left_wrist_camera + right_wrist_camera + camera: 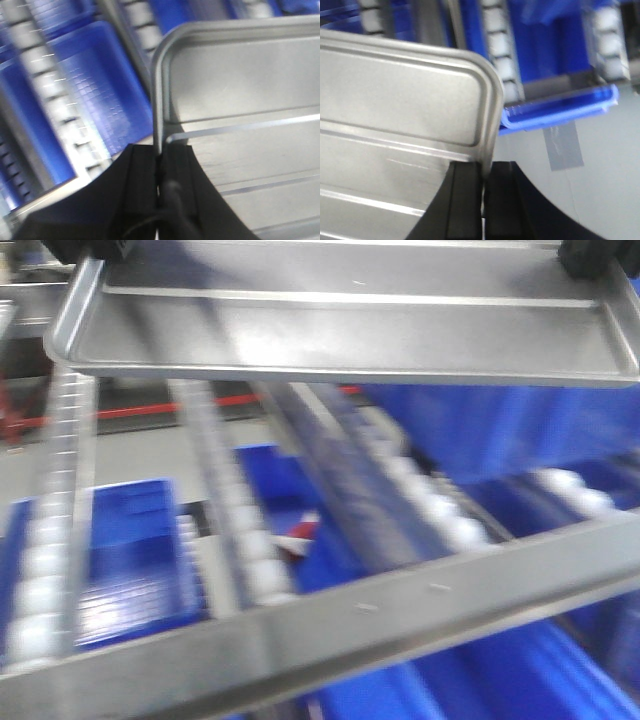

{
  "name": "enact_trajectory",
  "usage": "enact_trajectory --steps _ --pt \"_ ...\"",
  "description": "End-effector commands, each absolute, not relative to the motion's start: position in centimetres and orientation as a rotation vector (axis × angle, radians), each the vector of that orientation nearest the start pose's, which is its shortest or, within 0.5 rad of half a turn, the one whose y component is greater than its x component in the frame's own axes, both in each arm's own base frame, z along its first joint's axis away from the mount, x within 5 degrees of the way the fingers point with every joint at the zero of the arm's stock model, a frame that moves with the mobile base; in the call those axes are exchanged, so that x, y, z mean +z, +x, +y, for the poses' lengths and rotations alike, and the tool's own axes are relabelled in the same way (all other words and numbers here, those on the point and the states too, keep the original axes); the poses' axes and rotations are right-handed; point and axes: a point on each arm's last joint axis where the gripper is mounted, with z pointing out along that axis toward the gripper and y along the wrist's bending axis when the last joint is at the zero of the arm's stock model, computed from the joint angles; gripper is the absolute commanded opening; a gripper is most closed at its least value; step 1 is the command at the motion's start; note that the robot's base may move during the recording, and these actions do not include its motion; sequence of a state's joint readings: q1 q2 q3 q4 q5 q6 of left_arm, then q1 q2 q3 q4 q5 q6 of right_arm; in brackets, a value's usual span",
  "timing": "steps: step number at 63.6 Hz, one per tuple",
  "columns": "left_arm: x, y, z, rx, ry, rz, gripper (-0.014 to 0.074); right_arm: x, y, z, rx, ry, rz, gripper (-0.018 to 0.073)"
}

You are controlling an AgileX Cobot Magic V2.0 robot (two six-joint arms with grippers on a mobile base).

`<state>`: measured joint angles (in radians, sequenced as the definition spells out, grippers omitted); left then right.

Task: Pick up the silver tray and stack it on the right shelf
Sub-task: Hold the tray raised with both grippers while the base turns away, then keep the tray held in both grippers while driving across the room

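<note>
The left gripper [160, 159] and the right gripper [484, 169], each clamped shut on an end rim of the tray [350, 335], hold it spread between them, roughly level, in the air at the shelf's near front bar [420, 618], only its far part over the sloping rollers.

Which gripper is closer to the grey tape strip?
Right. The right gripper clamps the silver tray at the end beside the grey tape strip; the left gripper clamps the opposite end.
</note>
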<state>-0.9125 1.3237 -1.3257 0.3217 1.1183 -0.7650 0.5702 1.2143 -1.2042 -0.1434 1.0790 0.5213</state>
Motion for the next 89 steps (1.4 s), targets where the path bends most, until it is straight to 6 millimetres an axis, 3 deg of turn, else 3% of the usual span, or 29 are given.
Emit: enact_trajectory --steps 1,89 --pt "39.55 17.7 -18.71 -0.279 0.285 2.437 -0.0101 38.75 20.32 11.35 0.244 -0.132 2.444 0.0057" --pt "39.55 17.69 -18.72 -0.28 0.285 2.438 -0.0101 38.74 20.31 11.34 0.243 -0.132 2.446 0.0057"
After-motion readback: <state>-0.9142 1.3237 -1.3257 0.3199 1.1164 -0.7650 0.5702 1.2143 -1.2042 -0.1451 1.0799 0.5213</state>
